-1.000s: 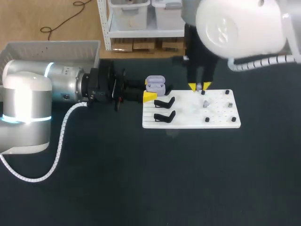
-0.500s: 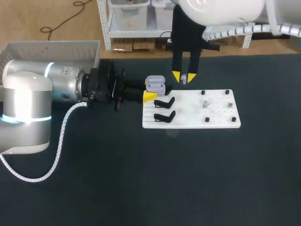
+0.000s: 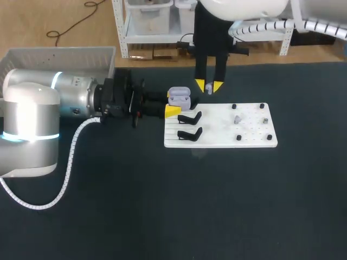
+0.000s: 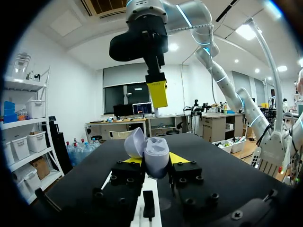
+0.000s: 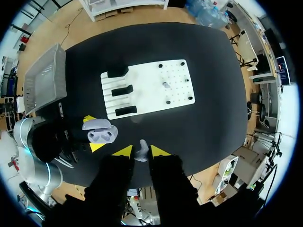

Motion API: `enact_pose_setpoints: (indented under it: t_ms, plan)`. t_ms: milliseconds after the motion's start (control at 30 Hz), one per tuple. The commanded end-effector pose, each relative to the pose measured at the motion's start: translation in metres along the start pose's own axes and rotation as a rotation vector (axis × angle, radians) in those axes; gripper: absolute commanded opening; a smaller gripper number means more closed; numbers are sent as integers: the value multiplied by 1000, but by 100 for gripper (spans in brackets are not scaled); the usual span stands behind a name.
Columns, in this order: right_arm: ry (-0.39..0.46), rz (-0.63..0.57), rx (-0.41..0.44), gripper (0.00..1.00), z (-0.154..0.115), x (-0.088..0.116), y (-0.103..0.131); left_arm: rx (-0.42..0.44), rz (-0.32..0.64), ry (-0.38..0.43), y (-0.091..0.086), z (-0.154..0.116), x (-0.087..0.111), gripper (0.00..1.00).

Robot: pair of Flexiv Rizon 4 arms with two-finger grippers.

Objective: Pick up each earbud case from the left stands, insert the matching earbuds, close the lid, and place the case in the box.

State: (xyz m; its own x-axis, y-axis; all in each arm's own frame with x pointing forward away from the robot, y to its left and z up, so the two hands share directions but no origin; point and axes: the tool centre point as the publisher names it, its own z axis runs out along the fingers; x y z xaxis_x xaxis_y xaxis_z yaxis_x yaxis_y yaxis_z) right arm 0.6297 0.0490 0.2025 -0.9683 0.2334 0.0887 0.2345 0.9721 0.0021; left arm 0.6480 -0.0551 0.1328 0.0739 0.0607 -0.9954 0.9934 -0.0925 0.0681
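Observation:
A lavender earbud case with its lid open is held sideways above the table by my left gripper, which is shut on it. In the left wrist view the case sits between the yellow tips of the left gripper. My right gripper hangs just right of the case, shut on a small grey earbud. From the right wrist the earbud shows between the tips of the right gripper, with the open case beside it. Another earbud stands on the white board.
The white board carries black stands on its left part and several black pegs on its right. A grey box stands at the table's back left, behind my left arm.
My right gripper has lifted from the board's pegs and moved left and back toward the open case, carrying the earbud. The left arm and case have stayed still.

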Motion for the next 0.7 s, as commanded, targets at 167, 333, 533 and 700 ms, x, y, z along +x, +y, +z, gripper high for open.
enact_pose_setpoints:
  t_ms: [167, 333, 533, 700]
  plan:
    - [-37, 135, 13, 0, -17, 5, 20, -2, 3, -3, 0, 0, 1, 0]
    - [-46, 191, 25, 0, -19, 14, 36, -2, 3, -3, 0, 0, 1, 0]
    - [-24, 251, 17, 0, -16, 18, 48, -2, 3, -3, 0, 0, 1, 0]
    - [-19, 311, 17, 0, -10, 20, 52, -2, 3, -3, 0, 0, 1, 0]
